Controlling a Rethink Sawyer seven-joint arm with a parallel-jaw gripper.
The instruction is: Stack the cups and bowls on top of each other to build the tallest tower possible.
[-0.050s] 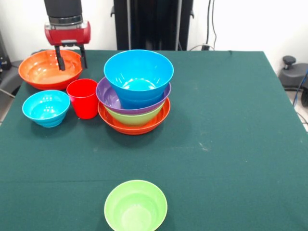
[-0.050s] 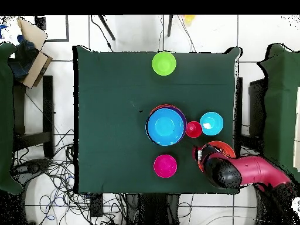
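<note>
Four bowls already make the tower (image 1: 135, 98): a wide orange base, then green, purple and a big blue bowl (image 1: 138, 74) on top, though whether a second blue one sits nested under it we cannot quite tell. It stands beside the hand (image 1: 71, 58), on the side away from the worktop's edge.

Our hand hangs empty, its two dark fingers spread apart, beside the loose orange bowl's rim on the tower's side, with the tips well above the table. The red cup (image 1: 83, 98) stands between that bowl and the tower, close to both, and a small blue bowl (image 1: 46, 108) sits just beside the cup. A magenta bowl (image 2: 165, 166) lies on the tower's other side, and a lone green bowl (image 1: 135, 205) rests well apart, across the green worktop (image 1: 231, 144).

We judge the step in hand to be a pick of the orange bowl. To do it well, we should shift over the rim so one finger drops inside and one outside, pinch the wall, then lift straight up, clearing the cup before swinging towards the tower.
</note>
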